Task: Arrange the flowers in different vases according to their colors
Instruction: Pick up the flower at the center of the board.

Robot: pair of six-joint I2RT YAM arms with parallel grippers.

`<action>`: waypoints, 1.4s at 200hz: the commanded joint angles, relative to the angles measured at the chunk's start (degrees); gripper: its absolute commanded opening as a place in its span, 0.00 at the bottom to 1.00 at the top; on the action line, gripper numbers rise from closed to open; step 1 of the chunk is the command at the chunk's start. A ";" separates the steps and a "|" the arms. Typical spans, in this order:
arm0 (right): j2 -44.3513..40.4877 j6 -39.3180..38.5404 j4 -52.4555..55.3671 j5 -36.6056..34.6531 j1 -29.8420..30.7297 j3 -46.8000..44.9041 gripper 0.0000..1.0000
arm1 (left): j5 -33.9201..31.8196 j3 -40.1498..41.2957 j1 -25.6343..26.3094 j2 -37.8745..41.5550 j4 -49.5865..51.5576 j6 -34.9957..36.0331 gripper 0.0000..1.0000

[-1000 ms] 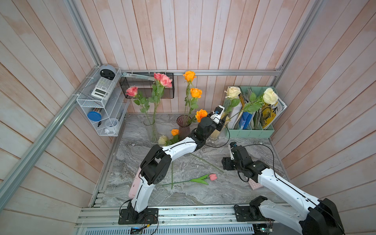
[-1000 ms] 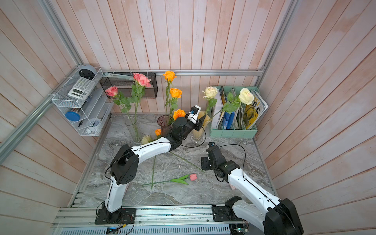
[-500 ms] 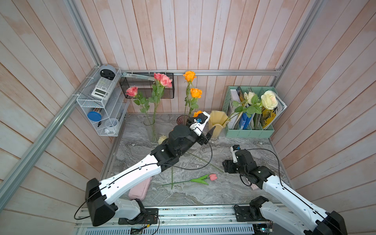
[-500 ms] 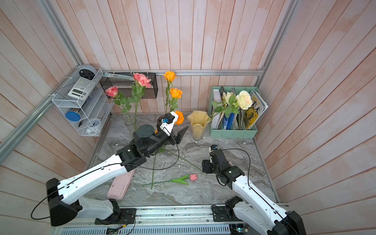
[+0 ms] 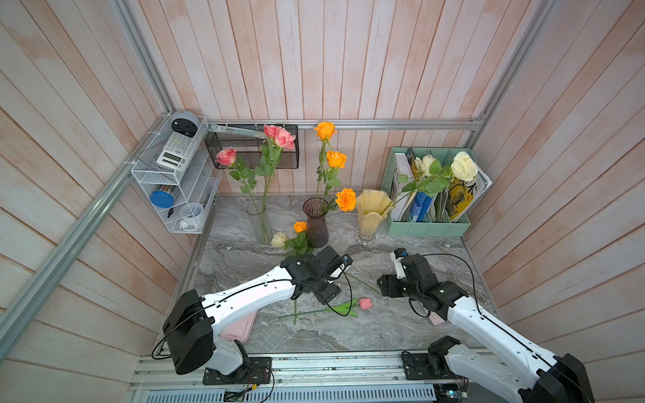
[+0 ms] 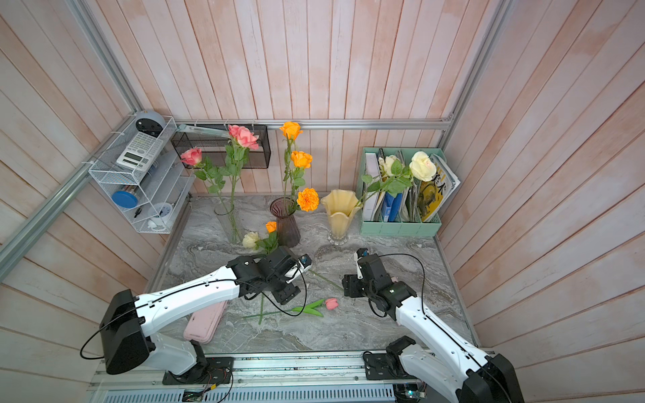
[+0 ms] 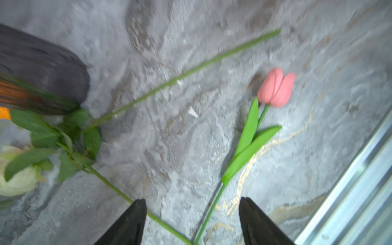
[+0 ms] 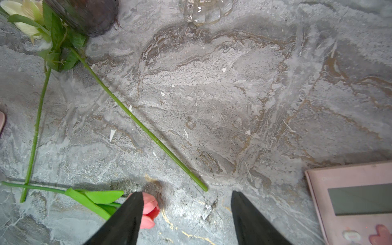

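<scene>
One pink tulip (image 5: 365, 303) lies flat on the marble tabletop (image 5: 349, 335), in front of the purple vase (image 5: 316, 223), unheld. A cream rose (image 5: 279, 240) and an orange rose (image 5: 299, 226) lie at that vase's foot, stems running forward. The clear vase (image 5: 260, 223) with pink roses (image 5: 279, 136) stands left of it, the yellow vase (image 5: 371, 213) with cream roses (image 5: 463, 166) right. Jaws apart and empty on both: left gripper (image 7: 192, 199) over the loose stems, right gripper (image 8: 186, 192) beside the tulip head.

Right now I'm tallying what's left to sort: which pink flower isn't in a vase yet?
The small pink tulip, which lies flat on the table. The pink roses all stand upright in the clear vase.
</scene>
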State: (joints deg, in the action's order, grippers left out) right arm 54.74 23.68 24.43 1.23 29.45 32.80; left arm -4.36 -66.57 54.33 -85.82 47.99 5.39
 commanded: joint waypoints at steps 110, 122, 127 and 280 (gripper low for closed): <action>2.53 -0.08 -2.92 1.88 -0.27 0.52 0.72 | 6.79 6.77 0.96 -8.03 2.42 11.09 0.65; 2.81 -0.04 -3.09 2.01 -0.27 0.55 0.72 | 7.52 7.23 0.93 -8.93 0.76 11.27 0.65; 2.98 -0.08 -3.14 2.10 -0.27 0.52 0.72 | 7.77 7.34 0.96 -9.29 0.19 11.31 0.65; 2.99 0.51 -4.46 1.05 -0.27 -0.64 0.72 | -0.09 10.34 1.74 -18.15 -6.06 9.57 0.19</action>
State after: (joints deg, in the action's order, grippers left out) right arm 57.39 23.81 20.93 2.66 29.43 32.49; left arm 0.23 -58.13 56.34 -99.22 46.11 15.59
